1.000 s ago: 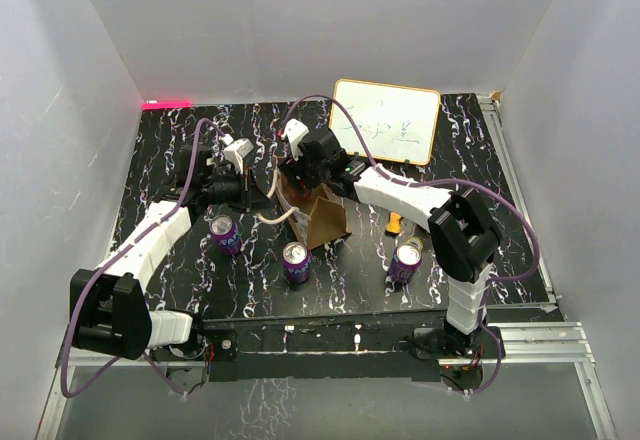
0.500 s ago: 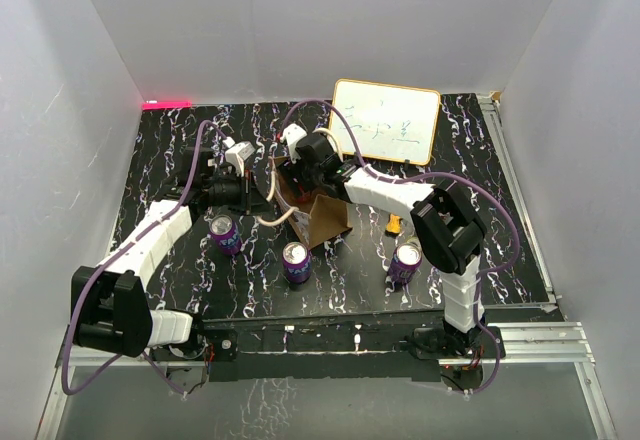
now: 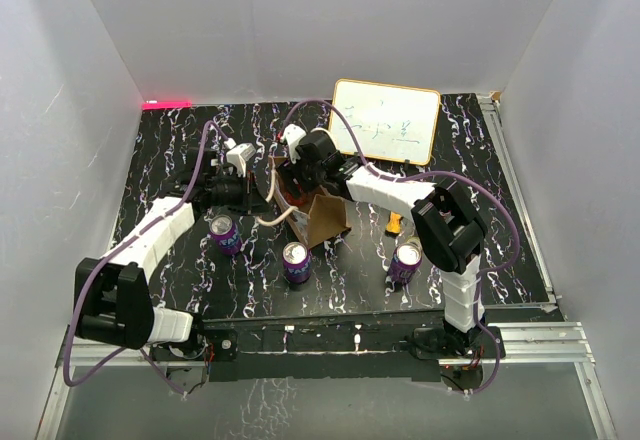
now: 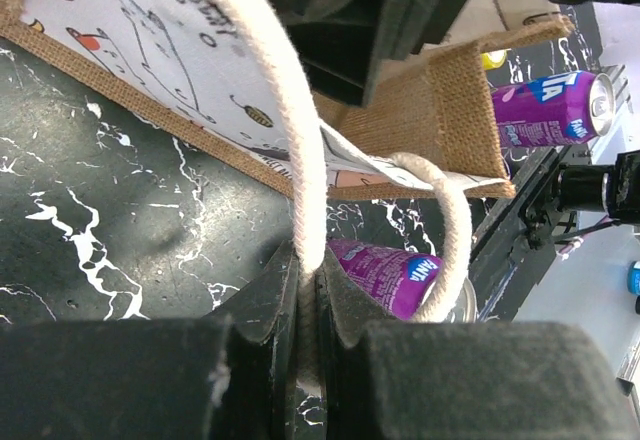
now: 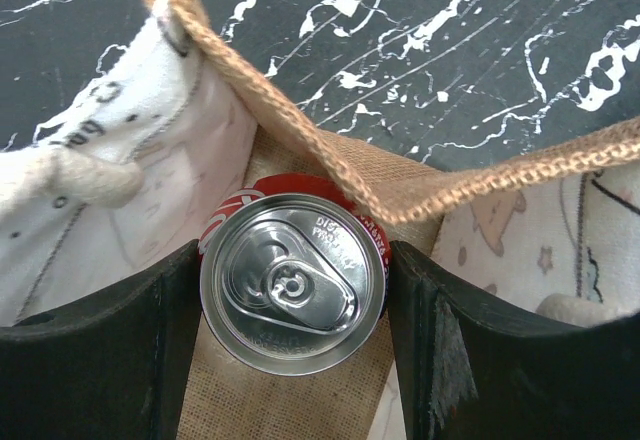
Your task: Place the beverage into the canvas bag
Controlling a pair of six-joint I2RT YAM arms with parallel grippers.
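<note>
The beverage, a red can (image 5: pixel 293 282) with a silver top, is upright between my right gripper's (image 5: pixel 292 278) two dark fingers (image 5: pixel 110 350), which are shut on its sides. It hangs inside the open mouth of the canvas bag (image 5: pixel 330 165); the burlap rim crosses in front of its far edge and burlap shows below it. In the top view the bag (image 3: pixel 325 222) stands mid-table with my right gripper (image 3: pixel 293 182) over it. My left gripper (image 4: pixel 310 272) is shut on a cream loop handle (image 4: pixel 298 130) and holds it out to the left.
Three purple cans (image 3: pixel 224 232) (image 3: pixel 295 260) (image 3: pixel 405 260) stand in front of the bag. A small whiteboard (image 3: pixel 385 120) leans at the back. A little yellow object (image 3: pixel 395 223) lies to the right of the bag.
My right arm's elbow has swung left and the gripper with the red can has moved slightly lower into the bag. The left gripper keeps its hold on the handle.
</note>
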